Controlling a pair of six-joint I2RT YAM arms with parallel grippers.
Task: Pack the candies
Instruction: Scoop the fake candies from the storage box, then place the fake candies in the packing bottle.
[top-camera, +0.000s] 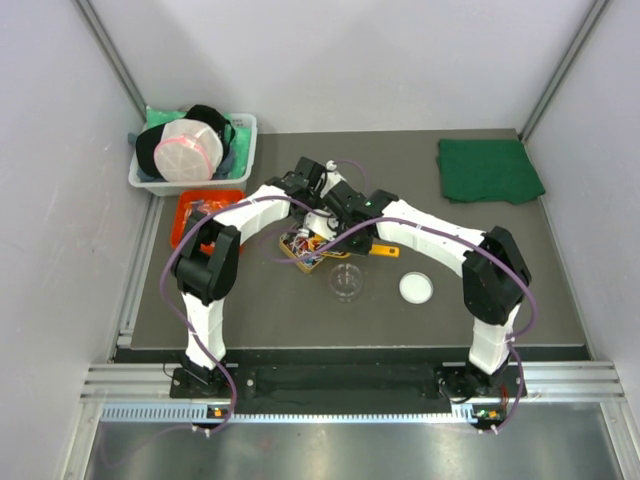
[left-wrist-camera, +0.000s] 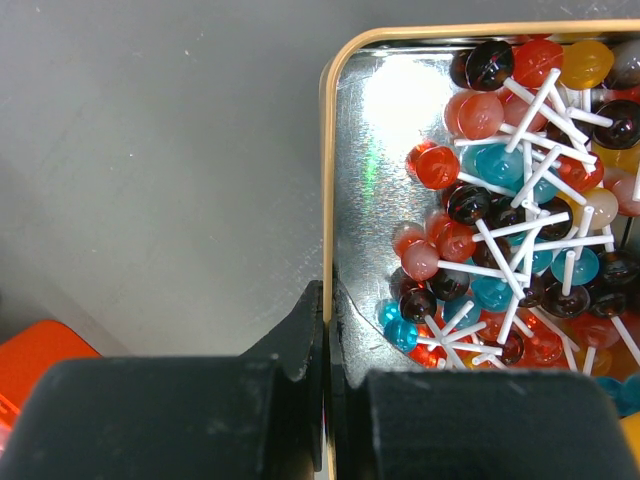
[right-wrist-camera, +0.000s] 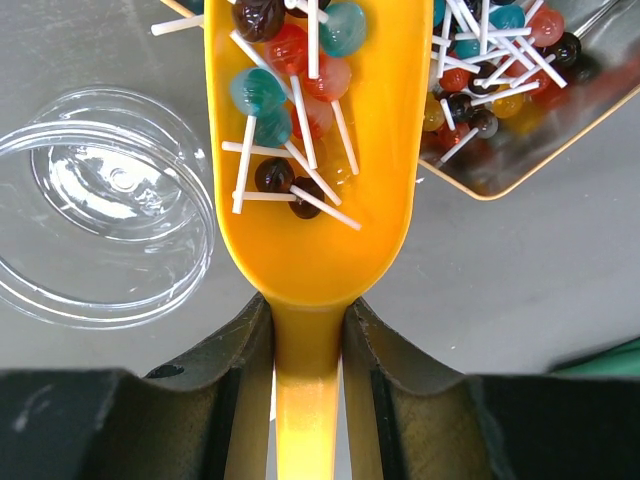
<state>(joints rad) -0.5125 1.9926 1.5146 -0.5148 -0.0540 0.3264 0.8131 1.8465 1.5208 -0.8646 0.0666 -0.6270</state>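
While the left gripper (left-wrist-camera: 325, 345) pinches the rim of the tin (left-wrist-camera: 326, 180), both arms reaching inward, the right gripper (right-wrist-camera: 307, 330) clamps the orange scoop (right-wrist-camera: 385, 200), candies (right-wrist-camera: 290, 110) lying just ahead of its fingers and in the tin.

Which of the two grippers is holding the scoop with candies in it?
The right gripper: it grips the handle of the orange scoop, which carries candies. The left gripper is instead clamped on the rim of the metal tray.

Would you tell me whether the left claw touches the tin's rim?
Touching: the left wrist view shows the left claw pinching the rim of the tin.
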